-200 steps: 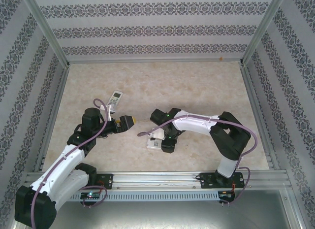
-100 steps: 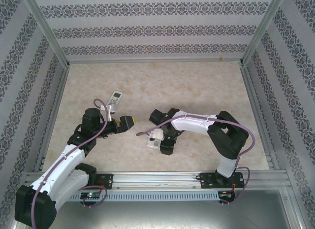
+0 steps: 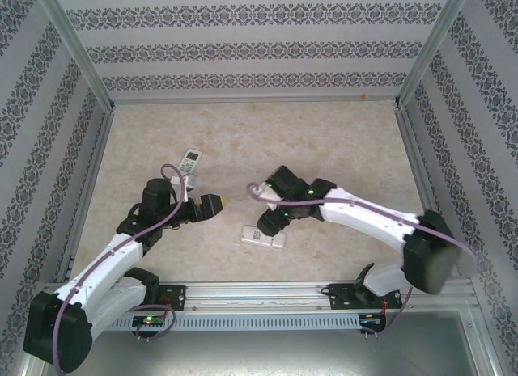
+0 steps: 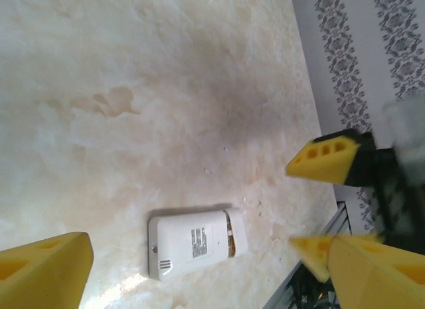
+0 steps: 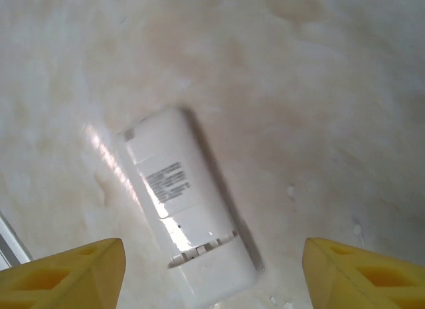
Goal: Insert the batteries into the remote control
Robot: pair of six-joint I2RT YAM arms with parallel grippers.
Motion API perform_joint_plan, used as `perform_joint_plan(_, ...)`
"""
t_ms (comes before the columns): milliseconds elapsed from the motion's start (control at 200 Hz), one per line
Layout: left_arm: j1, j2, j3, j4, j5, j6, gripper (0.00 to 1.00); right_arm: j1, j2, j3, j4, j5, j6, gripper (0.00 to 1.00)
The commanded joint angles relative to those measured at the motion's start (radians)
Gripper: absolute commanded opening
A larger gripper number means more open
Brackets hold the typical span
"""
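Observation:
A white remote control [image 3: 262, 238] lies face down on the beige table, its label side up [image 4: 192, 241] [image 5: 179, 203]. Its battery cover sits slightly ajar, and a coppery glint shows in the gap [image 4: 229, 232]. The batteries themselves are hidden. My right gripper [image 3: 271, 221] [image 5: 216, 276] hovers open just above the remote's cover end, with a yellow finger on each side and neither touching it. My left gripper [image 3: 215, 203] [image 4: 199, 276] is open with nothing in it, to the left of the remote and pointing at it. Two yellow fingertips [image 4: 325, 159] of the right gripper appear in the left wrist view.
A second white remote [image 3: 191, 159] with buttons up lies behind the left arm. Metal rails [image 3: 259, 293] edge the table's near side, and patterned walls close the other three sides. Open table stretches behind and to the right.
The right arm has swung its elbow out to the right, and its gripper has lifted off the remote, which now lies free. The left gripper's jaws have narrowed a little.

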Motion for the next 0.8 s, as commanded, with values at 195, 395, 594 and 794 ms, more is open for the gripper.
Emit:
perform_joint_plan(195,-0.234,0.269,0.173,-0.217,-0.184,0.137,0.8,-0.009,-0.206,-0.343,0.193,0.028,0.769,0.56)
perform_joint_plan(395,-0.272,0.402,0.218,-0.208,-0.198,0.153,0.75,0.03,-0.102,-0.315,0.177,-0.002,0.735,0.52)
perform_joint_plan(594,-0.288,0.457,0.207,-0.173,-0.19,0.14,0.7,0.048,-0.021,-0.301,0.179,0.006,0.722,0.46)
perform_joint_plan(794,-0.325,0.498,0.183,-0.116,-0.197,0.061,0.65,0.119,-0.003,-0.303,0.119,0.046,0.756,0.43)
